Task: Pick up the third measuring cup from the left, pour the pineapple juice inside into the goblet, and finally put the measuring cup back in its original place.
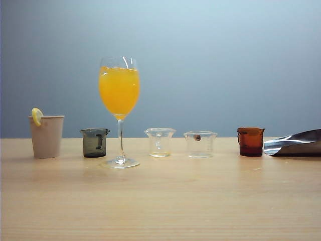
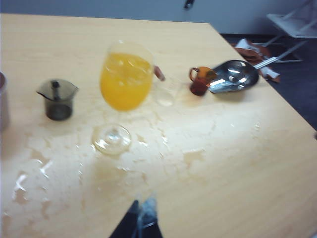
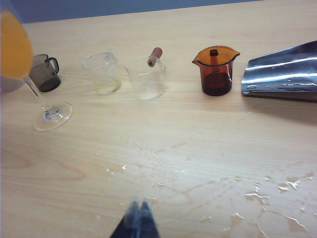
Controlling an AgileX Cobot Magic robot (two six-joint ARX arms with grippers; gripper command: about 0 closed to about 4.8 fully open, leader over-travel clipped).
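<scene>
Third measuring cup (image 1: 200,144), clear with reddish-brown knob, stands on the table (image 1: 160,201) right of the clear beaker (image 1: 160,142), apart, looks empty. Goblet (image 1: 119,108) left of beaker, bowl full of orange drink. Grey cup (image 1: 95,142), paper cup (image 1: 46,135) with lemon slice further left; amber cup (image 1: 250,141), metal scoop (image 1: 296,143) far right. Left gripper (image 2: 142,223) and right gripper (image 3: 137,223) pinched closed, empty, raised over near table, spill marks below.

Matt pale wood table (image 1: 160,201), wet-glossy in patches before the clear glass goblet (image 1: 119,100); clear plastic third measuring cup (image 3: 146,78); mirror-bright metal scoop (image 3: 282,72).
</scene>
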